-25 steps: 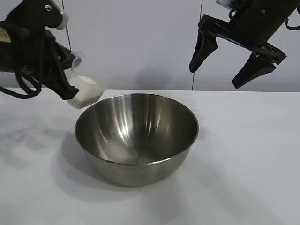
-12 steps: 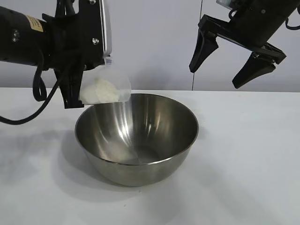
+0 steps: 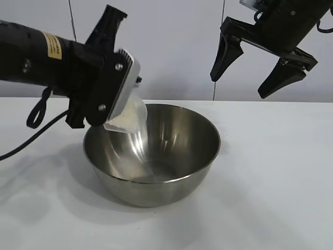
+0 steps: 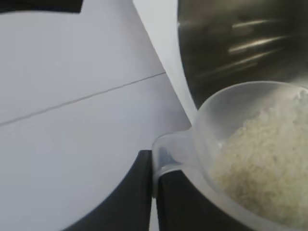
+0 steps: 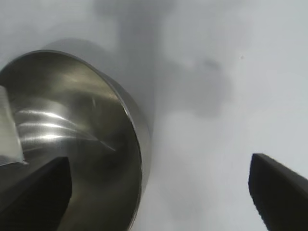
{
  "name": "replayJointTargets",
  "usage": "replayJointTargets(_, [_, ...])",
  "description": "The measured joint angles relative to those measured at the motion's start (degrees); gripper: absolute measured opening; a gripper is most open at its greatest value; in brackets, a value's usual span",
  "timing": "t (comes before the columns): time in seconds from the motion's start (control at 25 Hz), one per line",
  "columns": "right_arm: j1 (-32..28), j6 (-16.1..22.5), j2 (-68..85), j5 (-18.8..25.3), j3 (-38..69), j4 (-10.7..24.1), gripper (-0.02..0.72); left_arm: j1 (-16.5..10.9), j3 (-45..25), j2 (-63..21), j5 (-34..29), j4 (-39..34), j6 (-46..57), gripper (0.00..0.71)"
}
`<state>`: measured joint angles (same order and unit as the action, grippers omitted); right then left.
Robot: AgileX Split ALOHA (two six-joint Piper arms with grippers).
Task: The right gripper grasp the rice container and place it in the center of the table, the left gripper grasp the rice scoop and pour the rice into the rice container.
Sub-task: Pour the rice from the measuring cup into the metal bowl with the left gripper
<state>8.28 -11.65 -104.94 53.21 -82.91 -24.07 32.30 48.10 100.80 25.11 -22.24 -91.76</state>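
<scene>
The rice container (image 3: 152,153), a large shiny steel bowl, stands on the white table (image 3: 270,172). My left gripper (image 4: 154,179) is shut on the handle tab of the rice scoop (image 3: 127,115), a clear plastic cup. The scoop is tilted steeply over the bowl's left rim. In the left wrist view, the rice (image 4: 262,154) lies as a pale heap inside the scoop (image 4: 211,120), beside the bowl's wall (image 4: 240,48). My right gripper (image 3: 238,86) hangs open high above the bowl's back right, holding nothing. The right wrist view shows the bowl (image 5: 72,125) below one finger.
A black cable (image 3: 36,122) trails from the left arm down to the table at the left. The wall behind is plain grey. Bare tabletop lies in front of and to the right of the bowl.
The left arm has swung right and rolled over, bringing the scoop from beside the bowl to a steep tilt over its left rim. The right arm has not moved.
</scene>
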Motion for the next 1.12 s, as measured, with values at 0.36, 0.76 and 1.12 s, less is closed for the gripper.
replayJointTargets(0.36, [0.0, -0.1, 0.0, 0.6, 0.0, 0.0, 0.694, 0.0, 2.7, 1.1, 0.7, -8.4, -7.1, 0.009])
replayJointTargets(0.76, [0.0, -0.2, 0.0, 0.8, 0.0, 0.0, 0.694, 0.0, 6.2, 1.1, -2.8, -24.3, -6.5, 0.009])
replayJointTargets(1.12, [0.0, -0.2, 0.0, 0.8, 0.0, 0.0, 0.694, 0.0, 6.2, 1.0, -2.9, -26.0, -6.4, 0.009])
